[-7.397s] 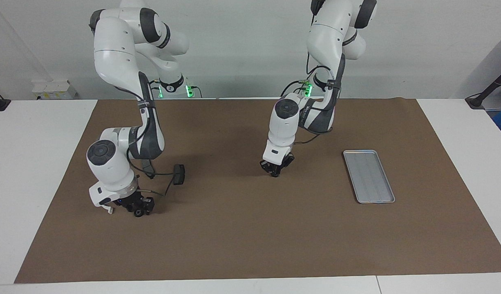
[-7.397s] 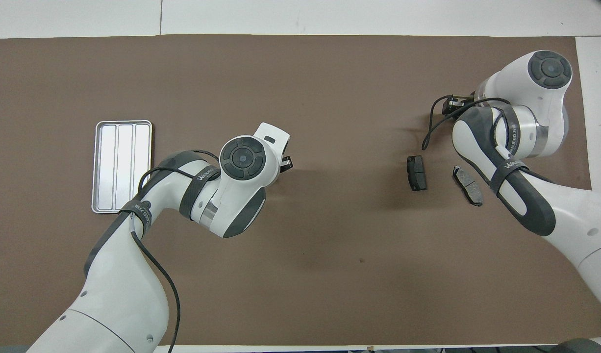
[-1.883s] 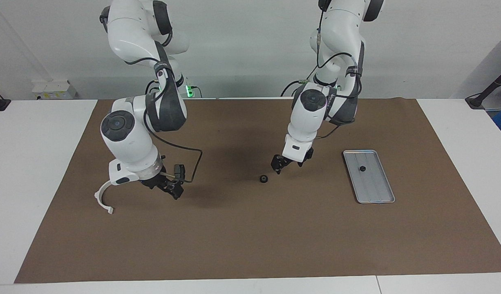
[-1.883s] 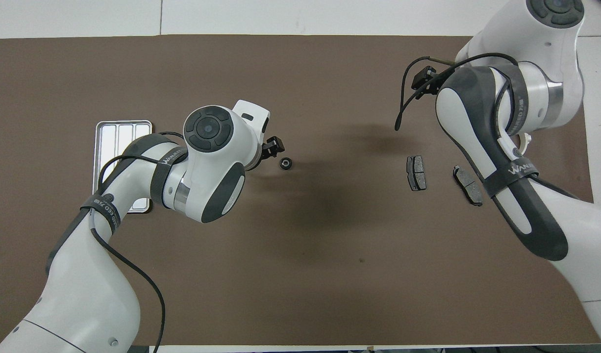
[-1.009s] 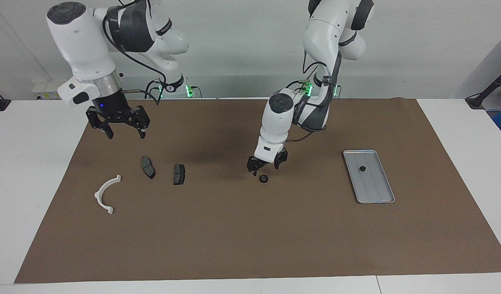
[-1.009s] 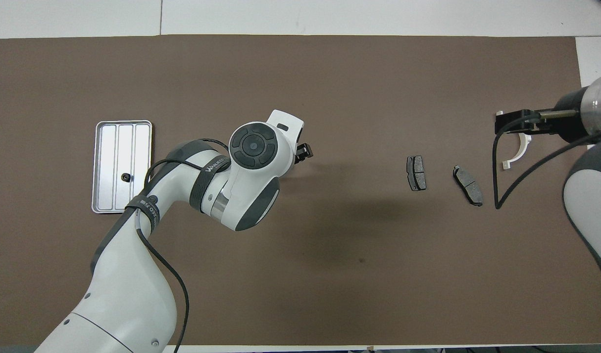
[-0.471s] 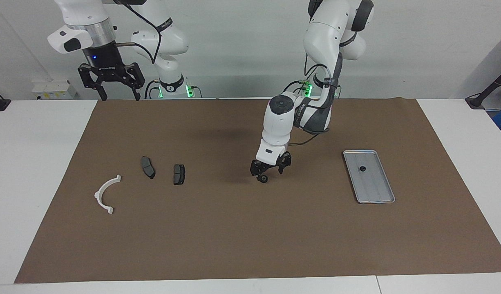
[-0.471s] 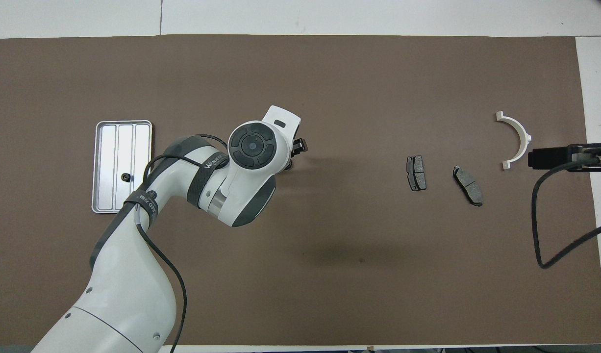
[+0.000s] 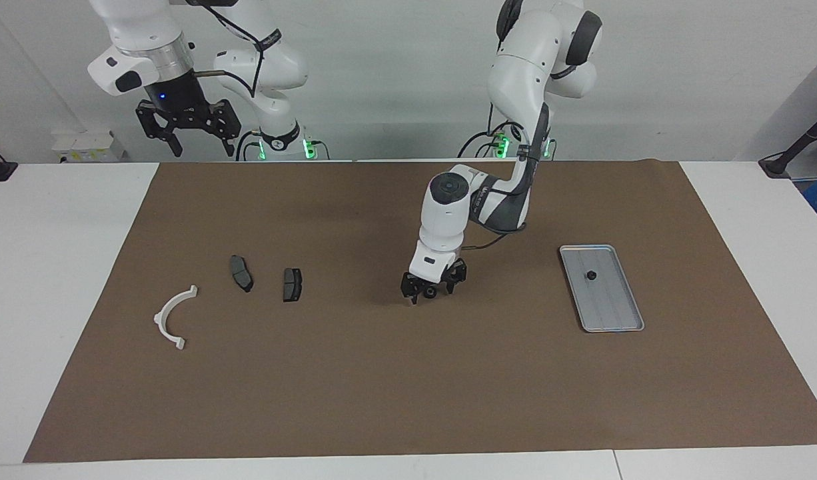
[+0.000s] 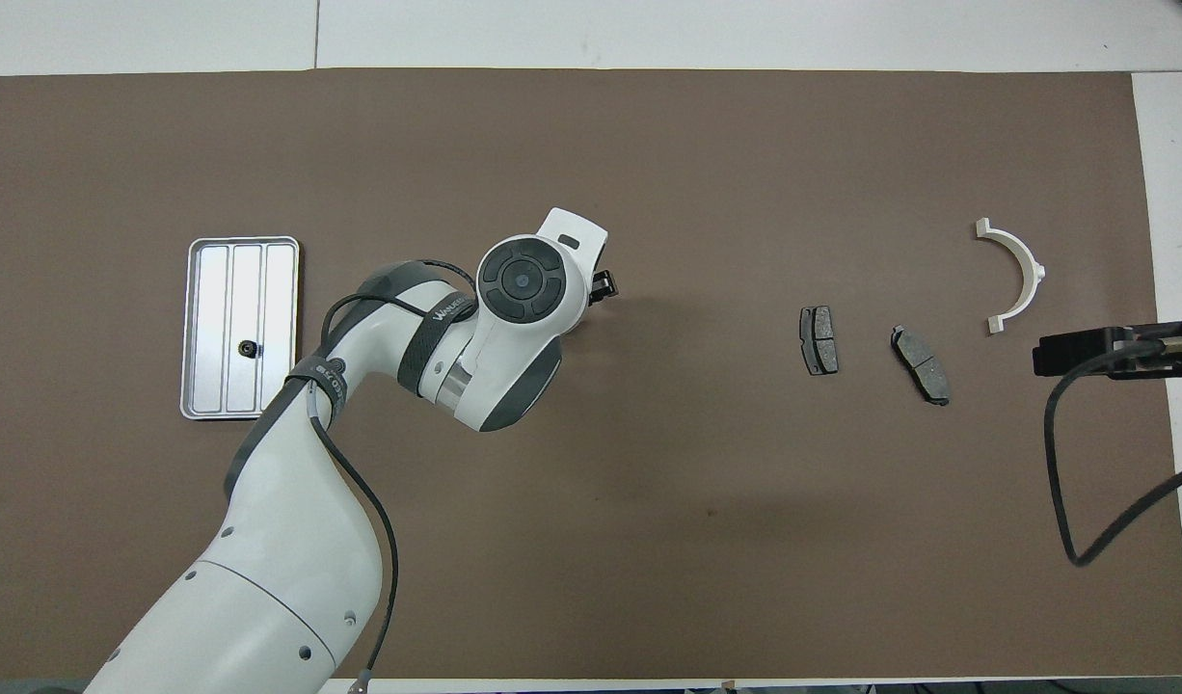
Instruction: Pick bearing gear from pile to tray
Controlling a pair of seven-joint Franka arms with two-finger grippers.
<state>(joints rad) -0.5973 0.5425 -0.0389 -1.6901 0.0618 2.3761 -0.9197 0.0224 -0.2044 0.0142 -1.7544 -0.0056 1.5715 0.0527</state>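
Brown mat (image 9: pixel 408 387) across white table (image 9: pixel 62 280). Silver-grey tray (image 9: pixel 618 320), faint lengthwise ribs, pale sheen from overhead; one small black round piece (image 9: pixel 590 275) on it. Another black round piece (image 9: pixel 430 291) on the mat near the middle. Two dark grey pad-shaped plates (image 9: pixel 240 273) (image 9: pixel 292 284), lighter grey patches on the faces seen from overhead. White curved bracket (image 9: pixel 172 319). Arms white with dark grey joints; black left gripper (image 9: pixel 430 292), black right gripper (image 9: pixel 196 148). Green lights at both bases.
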